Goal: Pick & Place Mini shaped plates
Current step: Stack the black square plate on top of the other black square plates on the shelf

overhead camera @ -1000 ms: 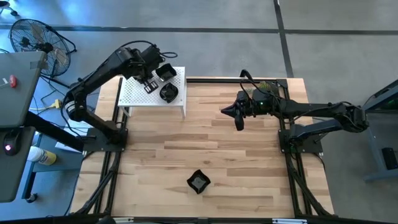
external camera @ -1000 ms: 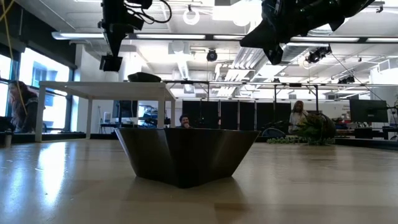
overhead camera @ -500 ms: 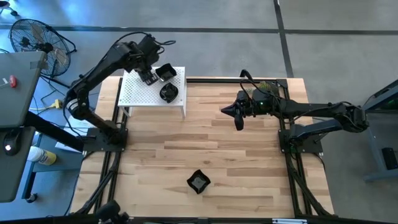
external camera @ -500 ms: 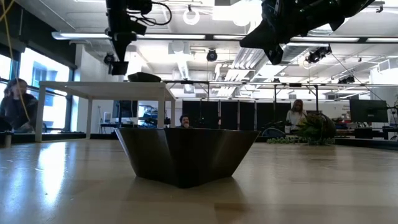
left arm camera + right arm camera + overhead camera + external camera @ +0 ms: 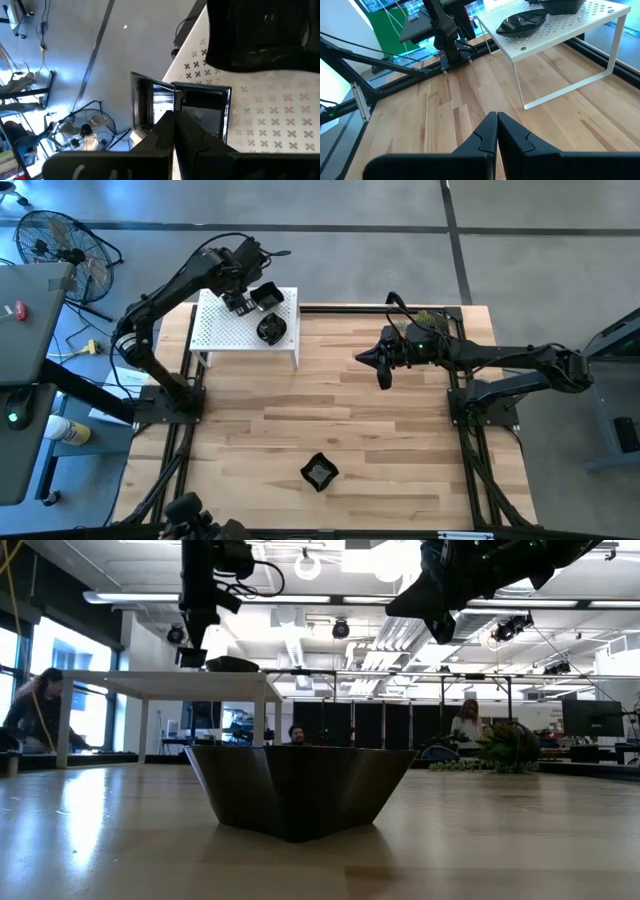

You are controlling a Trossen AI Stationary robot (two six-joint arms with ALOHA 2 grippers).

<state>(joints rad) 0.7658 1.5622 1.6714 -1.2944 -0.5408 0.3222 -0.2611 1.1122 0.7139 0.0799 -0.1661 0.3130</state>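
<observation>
Mini shaped plates show in three places. Two sit on top of the white perforated stand (image 5: 245, 330) at the far left corner of the tabletop (image 5: 400, 440): a square-looking black plate (image 5: 267, 297) near the stand's far edge, and a rounder black plate (image 5: 271, 330) just nearer, toward the stand's right side. The two lie close together; whether they touch cannot be told. In the right wrist view the rounder plate (image 5: 522, 22) rests flat on the stand's top, with the other plate (image 5: 562, 5) behind it, cut off by the frame edge. The third, an angular faceted black plate (image 5: 319, 472), stands alone on the bare tabletop near the front edge, well apart from the stand and from both arms. In the low view this plate (image 5: 300, 790) fills the foreground, upright on its narrow base. Something pale shows inside it from above; what it is cannot be told.

The left gripper (image 5: 238, 304) hangs over the far left part of the stand, just beside the square-looking plate. In the left wrist view its fingers (image 5: 165, 132) are pressed together with nothing between them, above the stand's perforated top (image 5: 260, 110), and a black plate (image 5: 265, 35) lies on the stand beyond them.

The right gripper (image 5: 380, 372) hovers above the middle of the tabletop. Its fingers (image 5: 487, 135) are likewise closed on nothing, pointing toward the stand.

A person (image 5: 30, 710) shows in the room at far left of the low view.
</observation>
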